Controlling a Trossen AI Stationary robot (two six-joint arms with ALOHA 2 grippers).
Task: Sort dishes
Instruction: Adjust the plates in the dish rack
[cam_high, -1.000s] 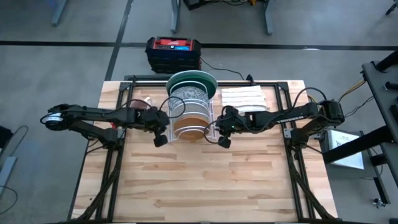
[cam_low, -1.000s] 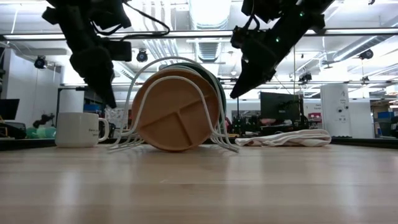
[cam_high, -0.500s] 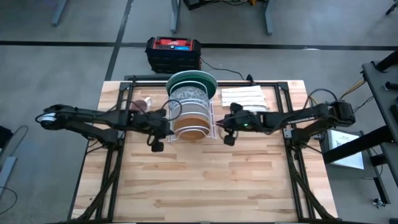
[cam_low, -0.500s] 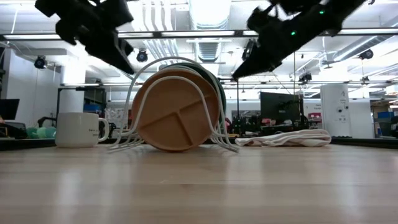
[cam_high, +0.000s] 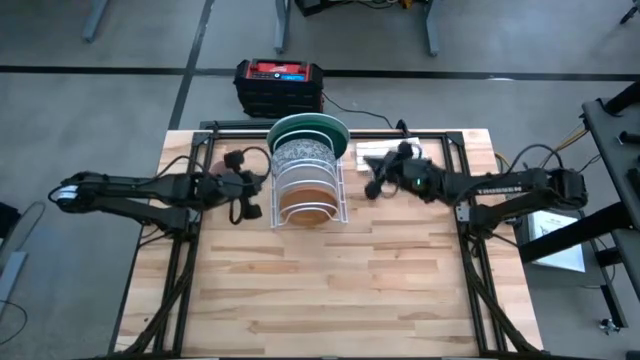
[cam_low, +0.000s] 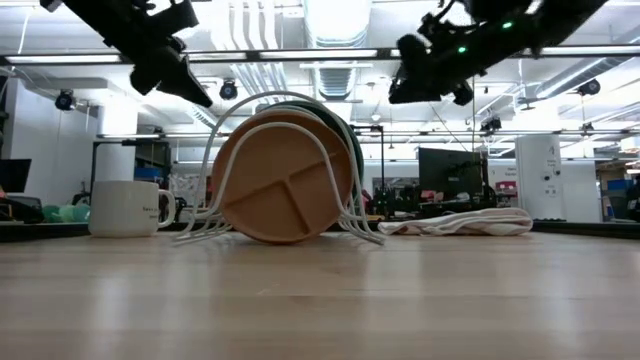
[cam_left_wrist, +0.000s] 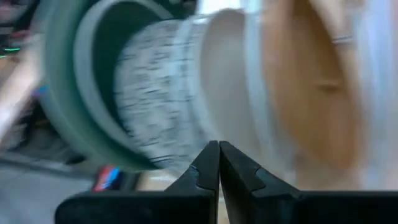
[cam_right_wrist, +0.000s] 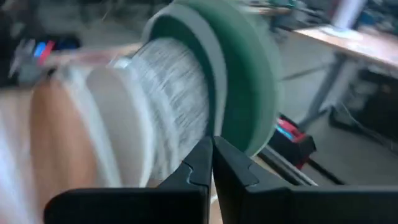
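1. Standing on edge in the white wire rack (cam_high: 343, 196), the dark green plate (cam_high: 308, 128) sits rearmost; a knock could topple it.
2. Ahead of it: grey-speckled plate (cam_high: 306, 155), white plate (cam_high: 305, 181), tan-brown plate (cam_high: 304, 208).
3. Left gripper (cam_high: 240, 193), beside the rack, fingers pressed together, empty.
4. Right gripper (cam_high: 377, 181), opposite side, likewise; swinging inward risks snagging wires.
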